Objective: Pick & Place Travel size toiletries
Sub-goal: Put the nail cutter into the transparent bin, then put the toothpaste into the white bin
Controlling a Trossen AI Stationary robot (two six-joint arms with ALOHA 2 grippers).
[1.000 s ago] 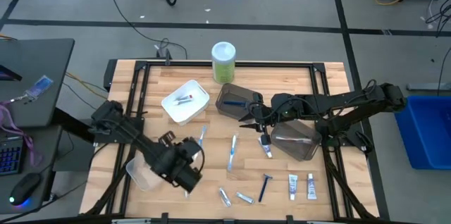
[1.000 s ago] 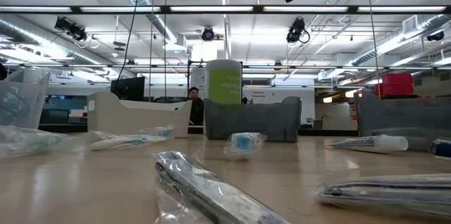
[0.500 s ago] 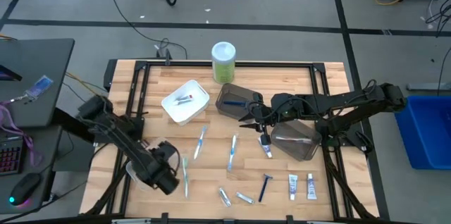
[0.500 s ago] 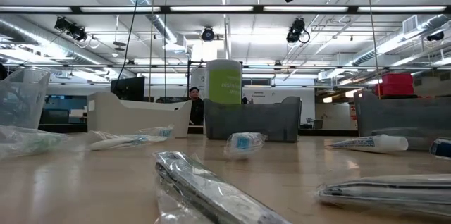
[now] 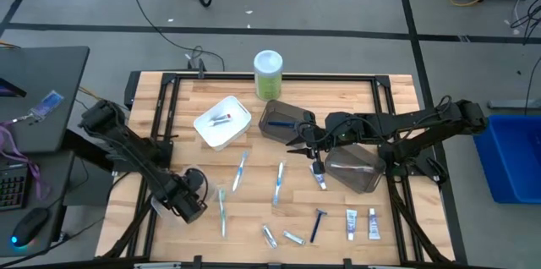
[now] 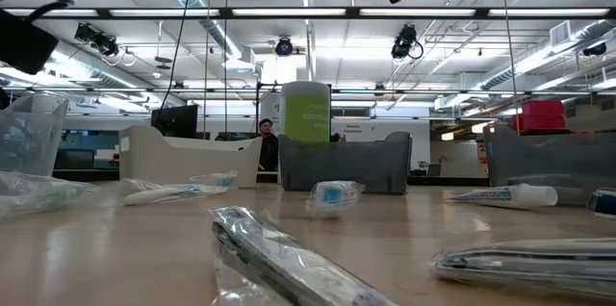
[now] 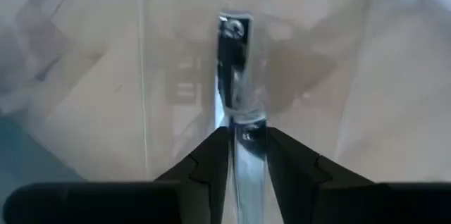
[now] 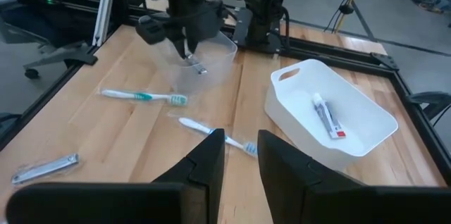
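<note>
arguably the risk is a snag: the left gripper (image 7: 239, 150), pinching a silver nail clipper (image 7: 236, 76) over the clear bin (image 5: 162, 208), could catch its wall, while the right gripper (image 8: 240, 155) waits with fingers spread.

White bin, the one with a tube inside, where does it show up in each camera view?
High view: the white bin is left of centre, toward the far edge.
Low view: white bin, left of the middle, far across the table.
Left wrist view: not in it.
Right wrist view: white bin, right of centre.
Shared landmark: the clear bin, seen in all four.
</note>
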